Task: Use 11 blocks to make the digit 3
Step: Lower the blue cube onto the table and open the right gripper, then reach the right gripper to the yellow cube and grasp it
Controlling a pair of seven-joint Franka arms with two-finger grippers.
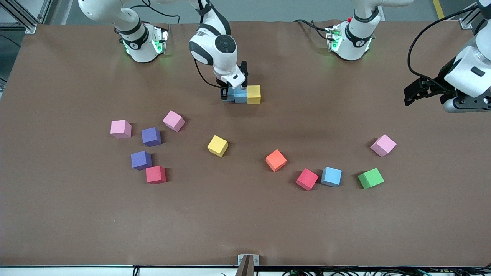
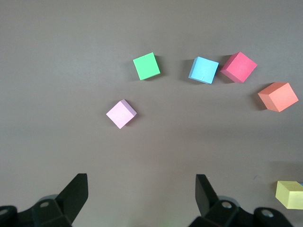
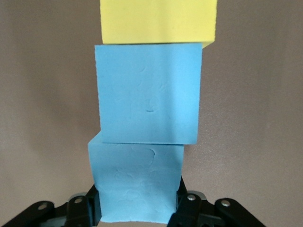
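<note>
Digit 3's first bar (image 1: 241, 94): blue, blue, yellow cubes; right tool (image 1: 225, 92) clamped on end blue cube (image 3: 136, 182); left tool (image 1: 420, 91) apart.

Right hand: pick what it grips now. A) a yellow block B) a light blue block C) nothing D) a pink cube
B: the right hand is shut on a light blue block, set against a second light blue block and a yellow block in a row.
</note>
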